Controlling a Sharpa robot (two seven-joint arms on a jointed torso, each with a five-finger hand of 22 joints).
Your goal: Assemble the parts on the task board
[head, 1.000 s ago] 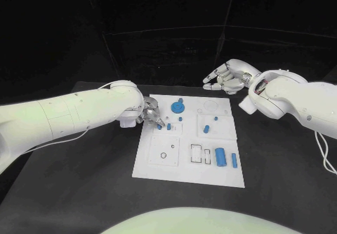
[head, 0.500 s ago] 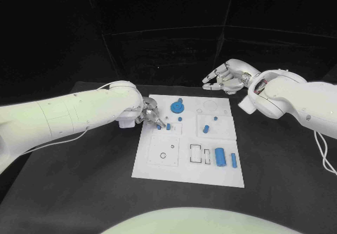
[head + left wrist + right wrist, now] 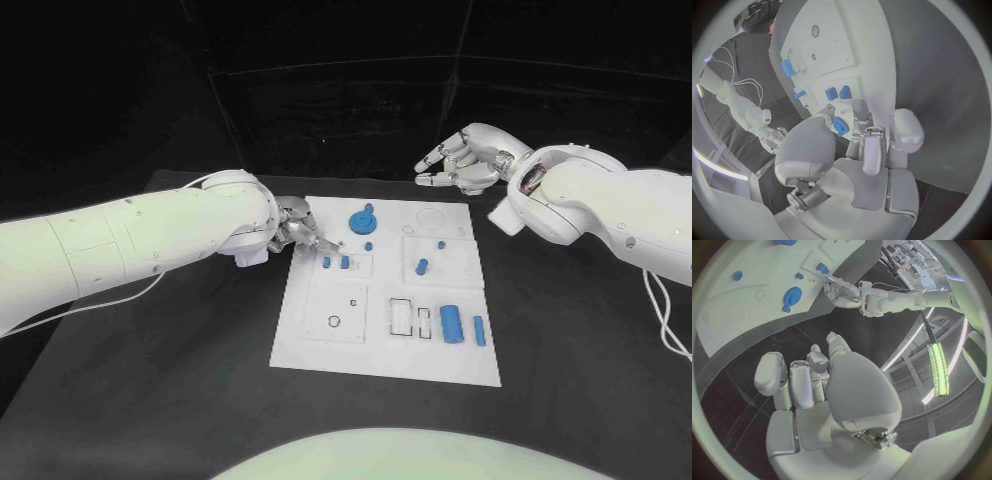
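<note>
The white task board [image 3: 335, 345] lies in the middle of the table. My left hand [image 3: 300, 232] hovers at its upper left edge, fingers apart and holding nothing; the left wrist view shows the same left hand [image 3: 870, 145]. Two small blue pieces [image 3: 336, 263] stand side by side just in front of its fingertips, and they are the two small blue pieces [image 3: 837, 93] on the board there. A round blue gear [image 3: 362, 217] sits near the far edge. A blue cylinder [image 3: 453, 323] and a blue bar [image 3: 480, 329] lie at the near right. My right hand [image 3: 462, 160] hangs beyond the far edge, empty.
More small blue pieces [image 3: 424, 265] sit mid-board, near empty rectangular slots [image 3: 413, 317] and a round hole [image 3: 335, 321]. The right wrist view shows the gear [image 3: 792, 296] and my left hand [image 3: 845, 292] across the board. Black table surrounds the board.
My left hand has drawn back a little to the left, its fingertips still over the board. The two small blue pieces now show more clearly where its fingers were. The right hand has not moved.
</note>
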